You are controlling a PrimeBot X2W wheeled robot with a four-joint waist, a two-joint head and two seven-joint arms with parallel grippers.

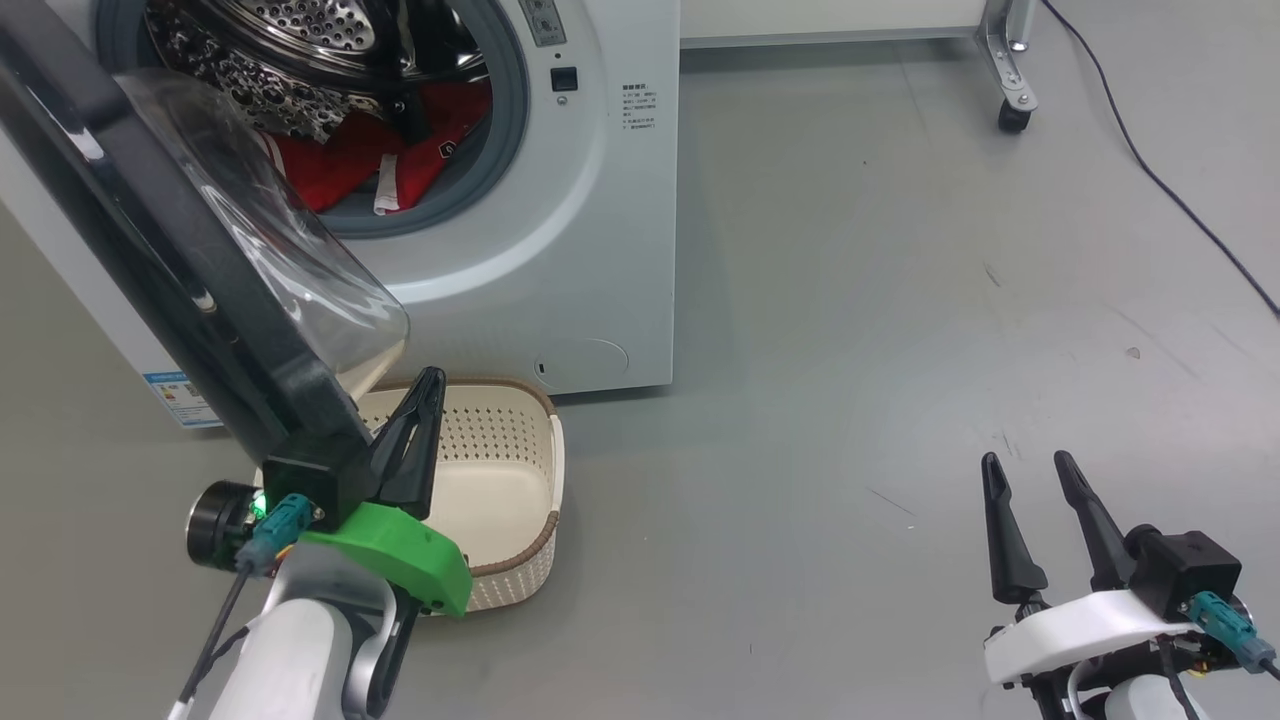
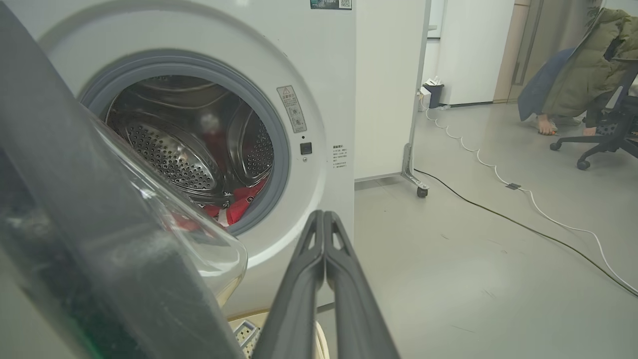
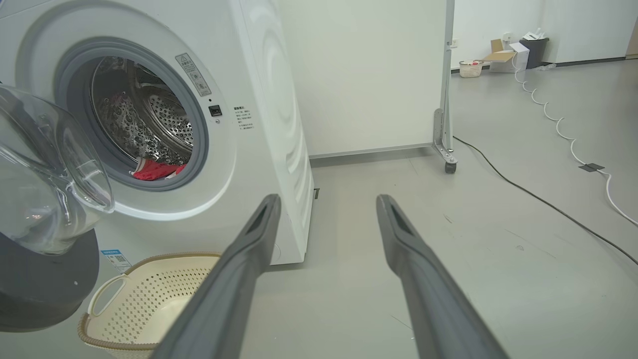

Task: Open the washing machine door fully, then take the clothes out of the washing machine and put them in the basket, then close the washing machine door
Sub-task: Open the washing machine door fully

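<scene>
Washing machine [image 1: 600,250]: white front-loader, upright, porthole uncovered. Grey seal [image 1: 505,150] and perforated steel drum [image 1: 320,30] exposed. Blue label [image 1: 180,395] noted low on front.
Washing machine door [image 1: 150,230]: black-rimmed, swung open. Clear glass bowl [image 1: 300,270] seen bulging toward machine.
Clothes [image 1: 340,160]: red fabric, white trim. Heaped at drum bottom, front edge lying at seal lip.
Basket [image 1: 500,480]: cream, perforated, brown woven-look rim, loop handles. Upright, empty, placed just before machine front, partly beneath door's lower edge.
</scene>
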